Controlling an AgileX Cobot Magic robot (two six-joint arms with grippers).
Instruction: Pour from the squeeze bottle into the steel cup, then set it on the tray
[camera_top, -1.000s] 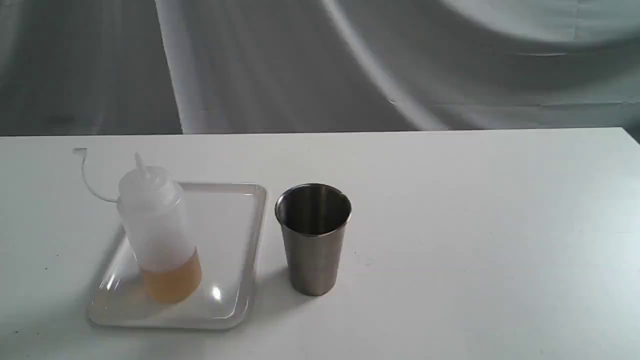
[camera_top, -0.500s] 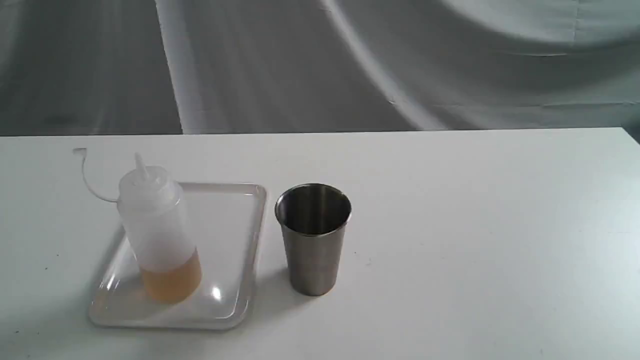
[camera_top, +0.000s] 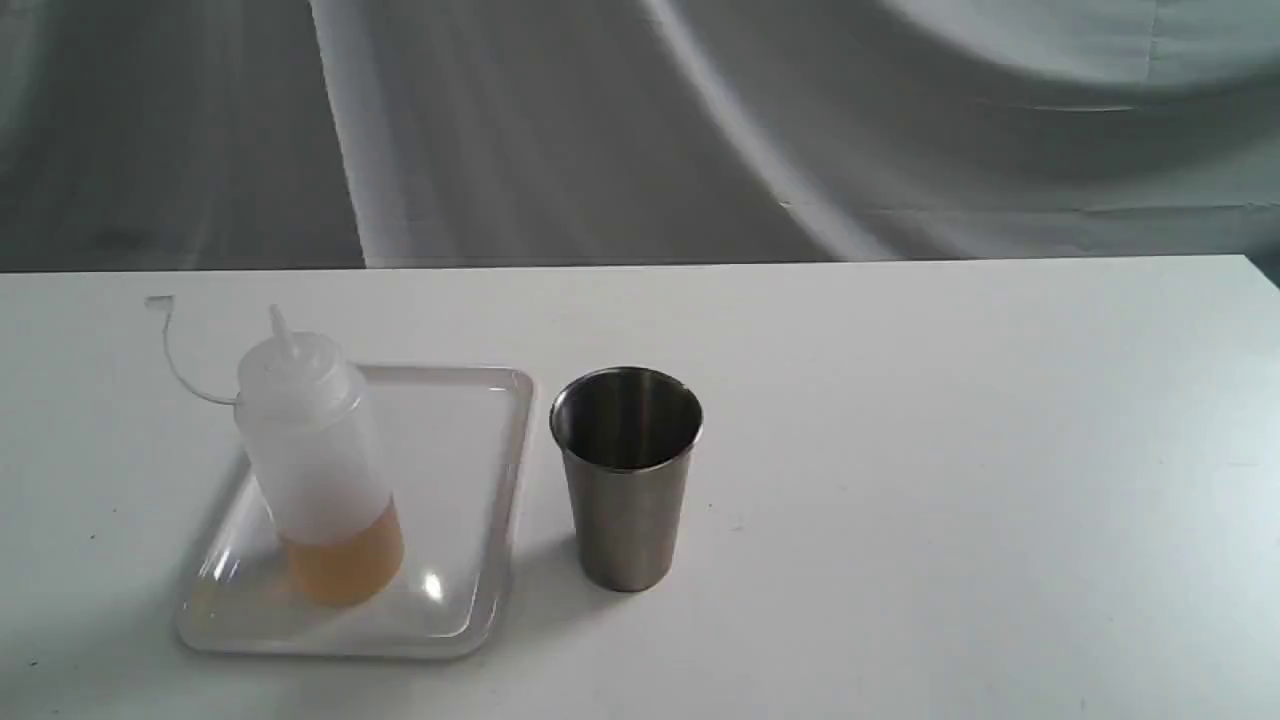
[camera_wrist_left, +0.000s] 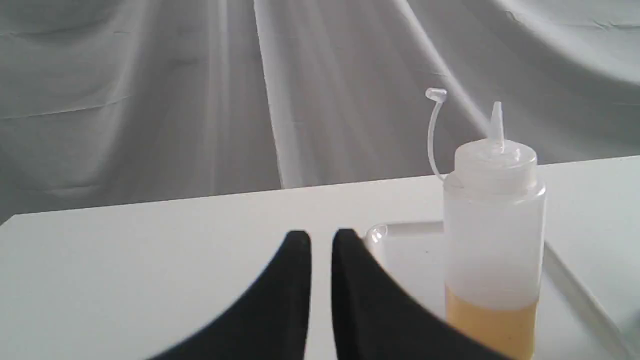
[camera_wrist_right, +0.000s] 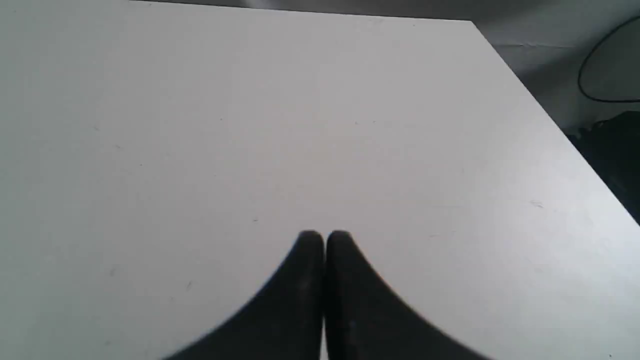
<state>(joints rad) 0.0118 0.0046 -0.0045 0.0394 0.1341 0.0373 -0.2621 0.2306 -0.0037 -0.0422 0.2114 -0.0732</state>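
The squeeze bottle (camera_top: 315, 470) stands upright on the white tray (camera_top: 455, 440), amber liquid filling its lowest part and its cap strap curling off to the left. Right of the tray, the steel cup (camera_top: 627, 490) stands upright on the table, its inside dark. Neither gripper shows in the exterior view. In the left wrist view my left gripper (camera_wrist_left: 322, 235) is shut with only a slim gap, holding nothing, and is apart from the bottle (camera_wrist_left: 492, 250) and the tray rim (camera_wrist_left: 405, 229). My right gripper (camera_wrist_right: 325, 235) is shut over bare table.
The white table (camera_top: 950, 450) ends at a far edge against a grey draped cloth (camera_top: 700, 130). In the right wrist view the table corner (camera_wrist_right: 472, 22) and its side edge drop off to dark floor with a cable.
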